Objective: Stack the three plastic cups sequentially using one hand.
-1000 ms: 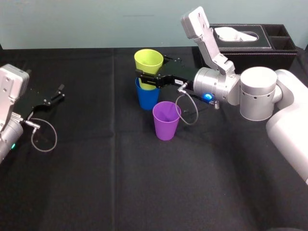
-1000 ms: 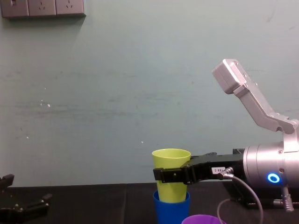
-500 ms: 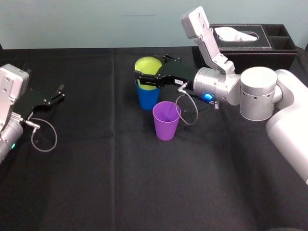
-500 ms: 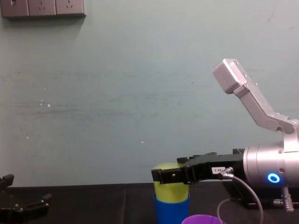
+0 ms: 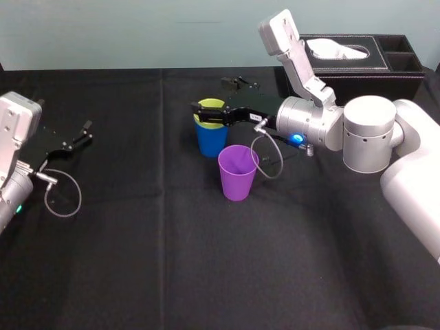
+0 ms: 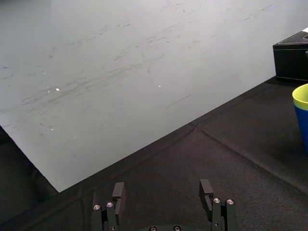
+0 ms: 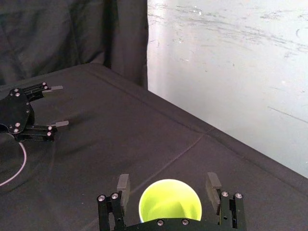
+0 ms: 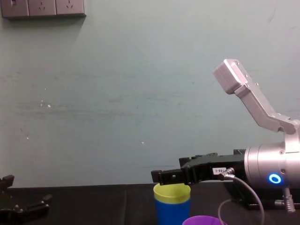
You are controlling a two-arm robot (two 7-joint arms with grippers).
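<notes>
Yellow-green plastic shows as a narrow band above a blue rim: the yellow-green cup sits nested deep inside the blue cup, which stands upright on the black cloth of the table, toward its far middle. The purple cup stands upright on its own just beside this pair of 2, on the side nearer the robot, empty and open-mouthed.

The right pincer reaches in from the robot's right on its silver arm, whose blue ring glows. Its 2 fingers are spread, 1 on each side of the yellow-green cup's mouth with a gap on both sides, pinching nothing. In the chest view it hangs just above that cup's rim.

The left pincer rests at the table's left edge, well apart from the 3 cups, its fingers also spread and empty.

A black tissue box stands at the far right of the table, behind the right arm.
</notes>
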